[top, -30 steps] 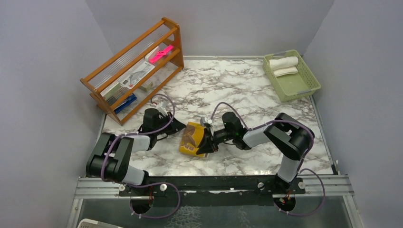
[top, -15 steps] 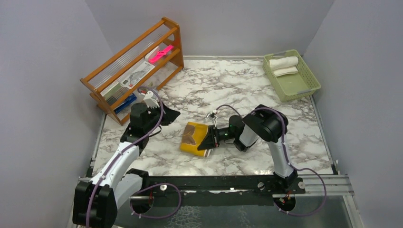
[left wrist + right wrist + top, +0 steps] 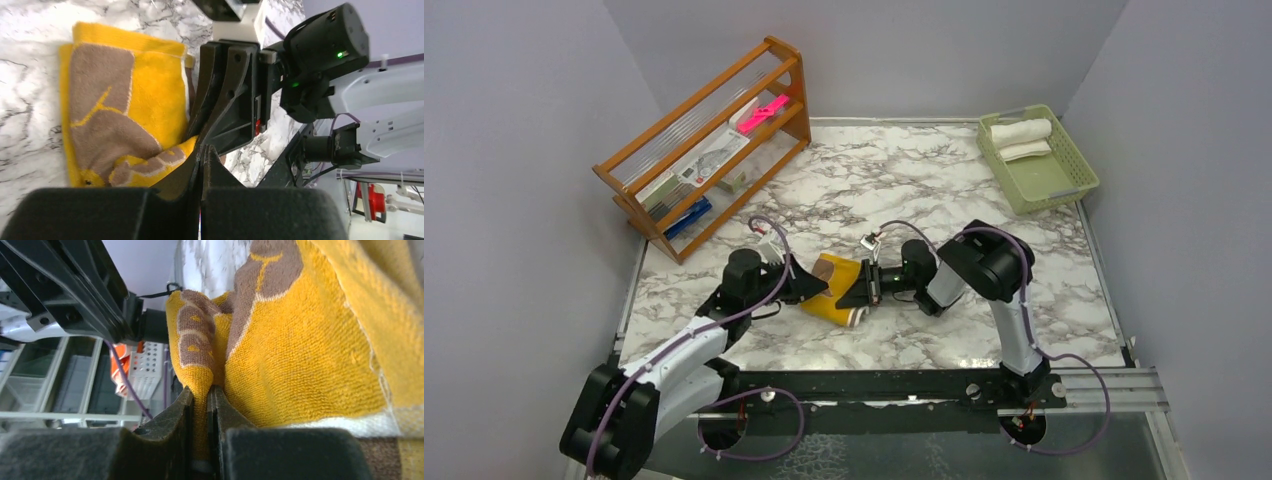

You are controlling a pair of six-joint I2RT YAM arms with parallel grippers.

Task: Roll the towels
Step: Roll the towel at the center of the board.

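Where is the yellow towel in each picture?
Top external: the yellow towel lies mid-table, just left of the right gripper.
Left wrist: the yellow towel fills the left half, brown patch showing.
Right wrist: the yellow towel fills most of the picture, one fold pinched in the right gripper.
Shared landmark: the marble table.

Marble table (image 3: 904,190), yellow towel (image 3: 834,298), wooden rack (image 3: 704,150), basket (image 3: 1081,168)
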